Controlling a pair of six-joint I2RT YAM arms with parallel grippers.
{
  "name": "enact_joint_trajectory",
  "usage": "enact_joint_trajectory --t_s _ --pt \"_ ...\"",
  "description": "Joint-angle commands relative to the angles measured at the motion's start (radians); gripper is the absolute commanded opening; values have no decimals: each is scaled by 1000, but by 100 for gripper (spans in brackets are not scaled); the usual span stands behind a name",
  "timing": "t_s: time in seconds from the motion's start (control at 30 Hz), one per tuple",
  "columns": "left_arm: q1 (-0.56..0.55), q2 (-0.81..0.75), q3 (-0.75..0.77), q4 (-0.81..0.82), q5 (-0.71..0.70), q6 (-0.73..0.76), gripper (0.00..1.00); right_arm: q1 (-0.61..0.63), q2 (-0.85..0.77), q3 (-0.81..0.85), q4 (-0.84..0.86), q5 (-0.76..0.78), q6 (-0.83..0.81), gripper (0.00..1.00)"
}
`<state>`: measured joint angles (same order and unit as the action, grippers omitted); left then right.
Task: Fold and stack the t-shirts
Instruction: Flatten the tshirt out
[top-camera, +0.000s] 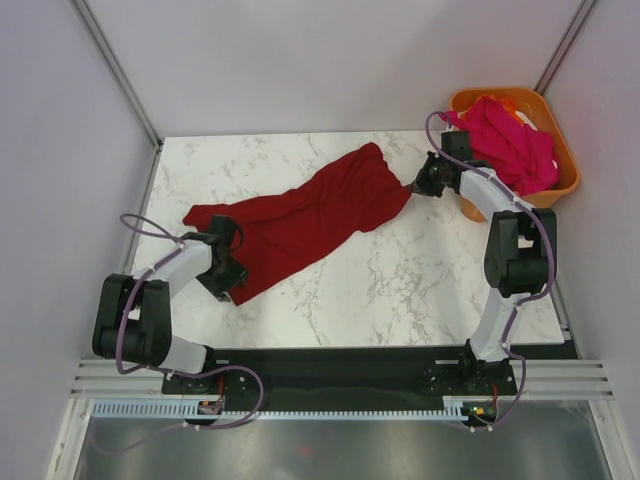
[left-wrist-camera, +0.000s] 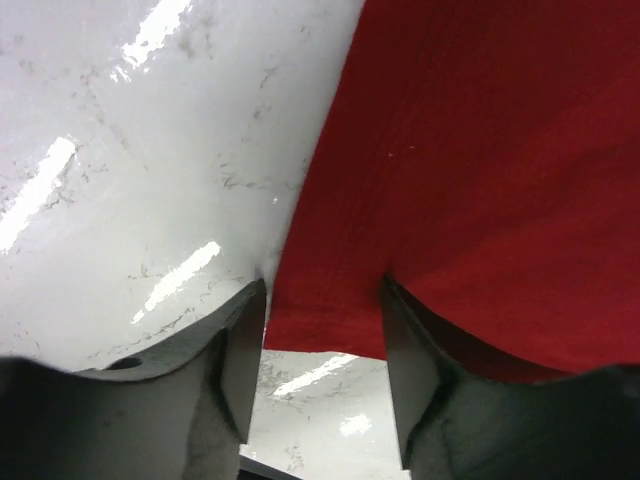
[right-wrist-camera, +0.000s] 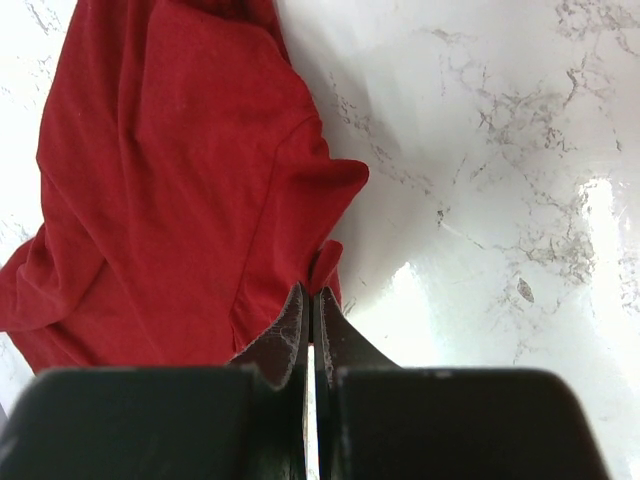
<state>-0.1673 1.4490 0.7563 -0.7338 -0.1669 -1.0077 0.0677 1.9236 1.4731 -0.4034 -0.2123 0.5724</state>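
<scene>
Now left gripper (left-wrist-camera: 322, 345) parted astride crimson t-shirt (top-camera: 300, 215) edge; right gripper (right-wrist-camera: 310, 310) pinching its far corner.

Bright even light, glare streaks on marble table (left-wrist-camera: 120, 150), near fingers (right-wrist-camera: 290, 340) perhaps blurred

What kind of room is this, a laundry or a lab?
Probably a robot test cell, not a laundry: two arms bolted along a marble-look table, plain panel walls, one crimson t-shirt laid out.
</scene>
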Motion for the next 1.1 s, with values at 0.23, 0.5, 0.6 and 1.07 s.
enact_joint_trajectory --t_s 0.23,0.5,0.6,1.07 --pt "-26 -24 -40 37 -48 -75 2 -6 -9 -16 28 4 0 0" --pt "-26 -223 145 10 -29 -2 2 -8 -95 9 28 -127 24 0" --pt "-26 -286 368 10 -29 -2 2 -6 -205 45 26 -154 40 0" --pt "-26 -291 1521 -653 -191 504 2 -178 -629 660 -310 -271 40 0"
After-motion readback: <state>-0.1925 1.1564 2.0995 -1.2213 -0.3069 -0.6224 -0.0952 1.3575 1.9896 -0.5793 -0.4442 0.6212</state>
